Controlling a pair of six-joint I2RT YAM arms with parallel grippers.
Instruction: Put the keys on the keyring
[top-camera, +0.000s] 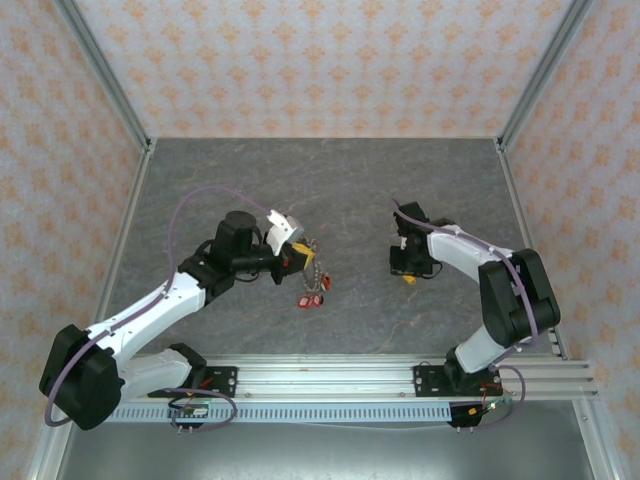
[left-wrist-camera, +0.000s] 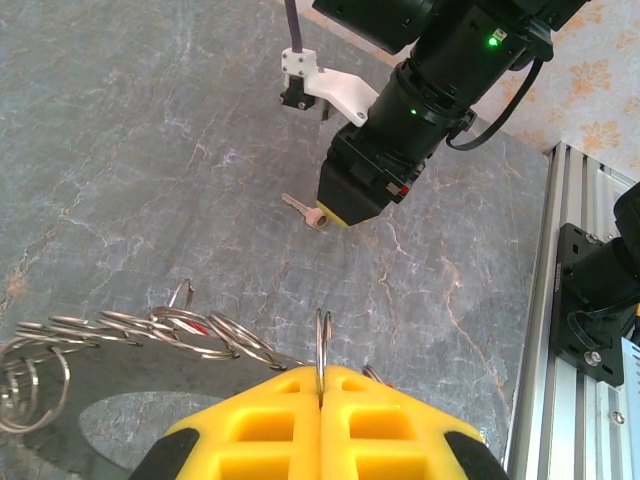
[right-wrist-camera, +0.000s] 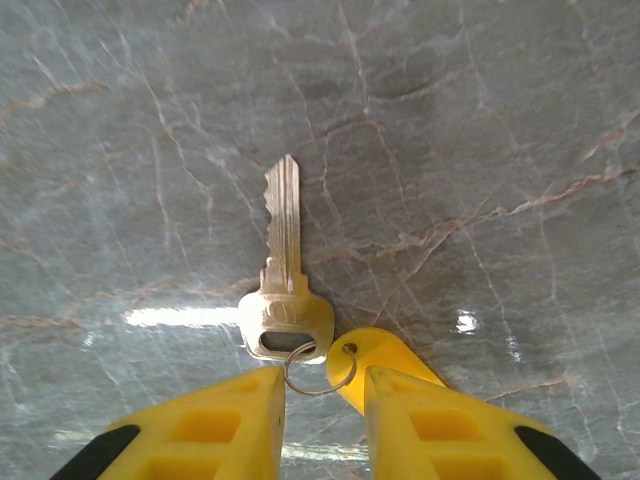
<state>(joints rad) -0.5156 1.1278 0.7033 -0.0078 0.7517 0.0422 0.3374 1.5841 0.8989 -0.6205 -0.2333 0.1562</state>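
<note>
Grey marbled tabletop (top-camera: 400, 190) carries a thin silver metal key (right-wrist-camera: 284, 250), likely light, stiff and slippery. It is best taken by its yellow plastic tag (right-wrist-camera: 372, 352), which the narrow right pincer (right-wrist-camera: 325, 400) straddles, grip unclear. Left pincer (left-wrist-camera: 322, 385) clamps the looped grey metal keyring (left-wrist-camera: 200, 335), well apart.

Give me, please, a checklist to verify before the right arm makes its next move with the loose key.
1. The left fingers are closed on a thin ring of the keyring: ok.
2. The key lies flat on the table, just ahead of the right fingers: ok.
3. The key's small ring and yellow tag sit in the gap between the right fingers: ok.
4. The right fingers really grip that ring or tag: cannot tell.
5. In the top view, both arms' fingers stand well apart: ok.
</note>
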